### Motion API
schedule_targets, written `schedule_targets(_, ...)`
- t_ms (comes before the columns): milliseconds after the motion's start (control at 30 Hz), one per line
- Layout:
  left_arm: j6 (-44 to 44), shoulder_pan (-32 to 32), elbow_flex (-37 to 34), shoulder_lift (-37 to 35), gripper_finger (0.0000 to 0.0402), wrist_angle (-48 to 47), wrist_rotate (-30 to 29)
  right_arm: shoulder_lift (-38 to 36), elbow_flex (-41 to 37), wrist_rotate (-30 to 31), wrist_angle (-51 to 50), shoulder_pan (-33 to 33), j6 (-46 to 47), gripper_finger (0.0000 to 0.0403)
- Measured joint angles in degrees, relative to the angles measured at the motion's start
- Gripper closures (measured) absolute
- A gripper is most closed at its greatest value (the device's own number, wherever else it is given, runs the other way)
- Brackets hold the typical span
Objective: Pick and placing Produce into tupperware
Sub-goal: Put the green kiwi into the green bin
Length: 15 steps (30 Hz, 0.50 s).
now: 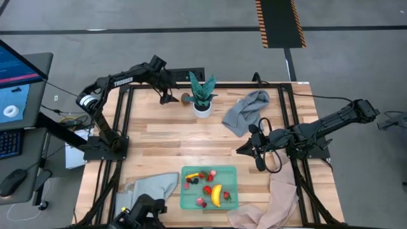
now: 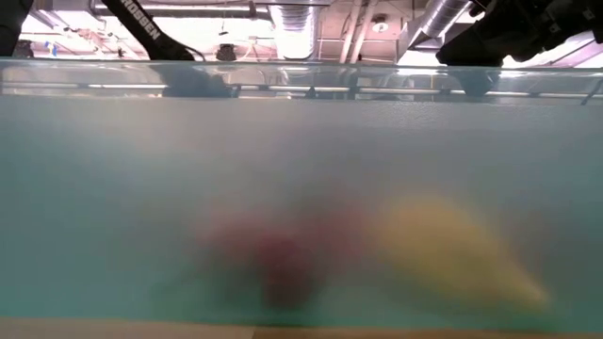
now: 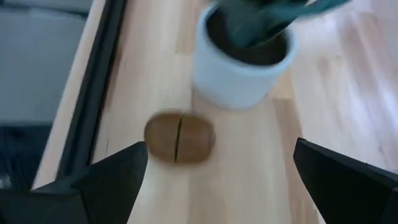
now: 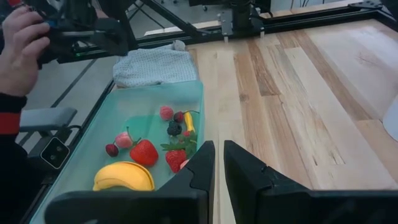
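The left pincer (image 1: 169,97), its fingers held wide apart, is poised over the brown round piece (image 3: 179,137), which lies on the counter (image 1: 159,137) just beside the white pot (image 1: 202,109); a careless closing could knock the pot or roll the piece away. The piece is seen as a smooth oval with a dark seam. The right pincer (image 4: 217,163), its fingers nearly together and empty, hangs beside the tupperware (image 1: 189,202), where the other produce is already gathered

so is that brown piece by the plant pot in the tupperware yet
No, still out. The brown piece lies on the bare table beside the white pot, below the left gripper's open fingers, far from the tupperware.
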Motion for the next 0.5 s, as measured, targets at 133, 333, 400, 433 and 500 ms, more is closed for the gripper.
schedule_targets(133, -3.1, 0.8, -2.4, 0.0, 0.0010, 2.5, 1.0, 0.0, 0.0, 0.0, 0.0, 0.0, 0.0, 0.0344)
schedule_targets(333, -7.0, 1.0, -5.1, 0.0, 0.0010, 5.9, 1.2, 0.0, 0.0, 0.0, 0.0, 0.0, 0.0, 0.0344)
schedule_targets(400, -9.9, 1.0, -5.7, 0.0, 0.0010, 6.3, -1.0, 0.0, 0.0, 0.0, 0.0, 0.0, 0.0, 0.0344)
schedule_targets(433, -11.2, 1.0, -6.0, 0.0, 0.0010, 6.7, -1.8, 0.0, 0.0, 0.0, 0.0, 0.0, 0.0, 0.0344)
schedule_targets(500, -12.8, 1.0, -6.5, 0.0, 0.0010, 7.8, -2.6, 0.0, 0.0, 0.0, 0.0, 0.0, 0.0, 0.0344)
